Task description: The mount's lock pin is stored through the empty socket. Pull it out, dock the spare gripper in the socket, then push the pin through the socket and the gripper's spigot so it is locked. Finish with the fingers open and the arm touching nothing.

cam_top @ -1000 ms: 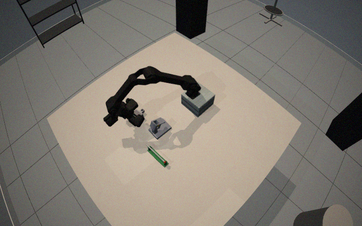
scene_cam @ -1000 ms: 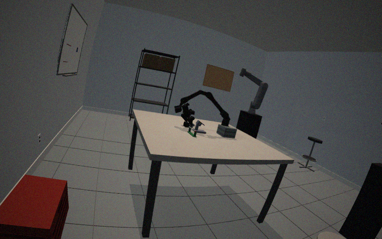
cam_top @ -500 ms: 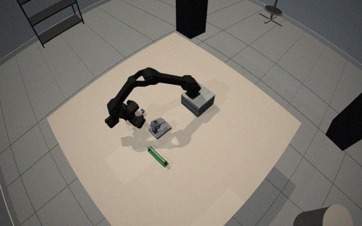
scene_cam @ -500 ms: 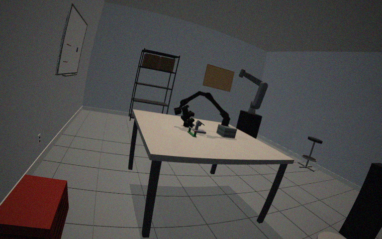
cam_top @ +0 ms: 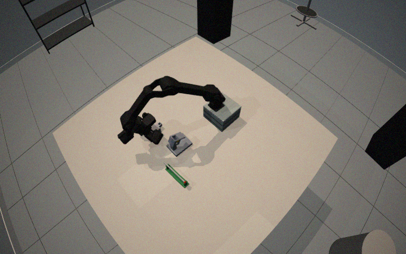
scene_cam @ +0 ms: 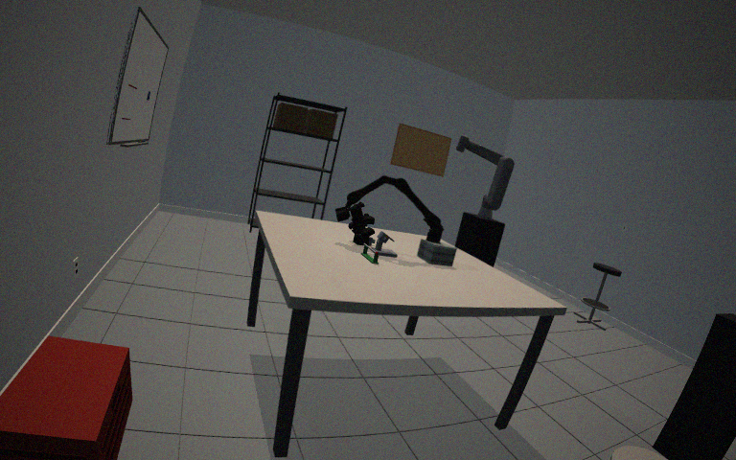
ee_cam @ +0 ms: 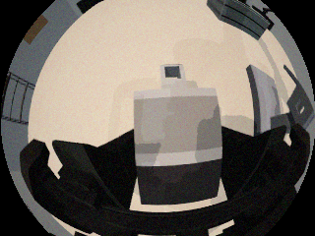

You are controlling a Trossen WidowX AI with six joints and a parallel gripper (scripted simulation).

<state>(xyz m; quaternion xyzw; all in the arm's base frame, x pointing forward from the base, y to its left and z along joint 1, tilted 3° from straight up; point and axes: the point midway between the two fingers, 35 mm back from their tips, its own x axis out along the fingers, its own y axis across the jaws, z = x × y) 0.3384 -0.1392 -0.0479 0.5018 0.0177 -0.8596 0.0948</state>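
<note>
Grey and black, the blocky spare gripper point(cam_top: 157, 127) point(scene_cam: 371, 240) point(ee_cam: 175, 128) sits squarely between the fingers of the black parallel-jaw gripper point(cam_top: 151, 128) point(scene_cam: 362, 236) point(ee_cam: 177, 147), which stand partly open and clamped on its sides. Its long axis runs toward the square-holed spigot, at 12 o'clock in the wrist view. From the hand, the grey metal mount point(cam_top: 183, 144) point(scene_cam: 381, 239) point(ee_cam: 264, 95) lies near, roughly 4 o'clock from above; the coming carry turns on that offset. At 5 o'clock, the red-headed pin point(cam_top: 185, 182) point(scene_cam: 376, 252) seemingly rests on its green cradle point(cam_top: 176, 177) point(scene_cam: 370, 259).
</note>
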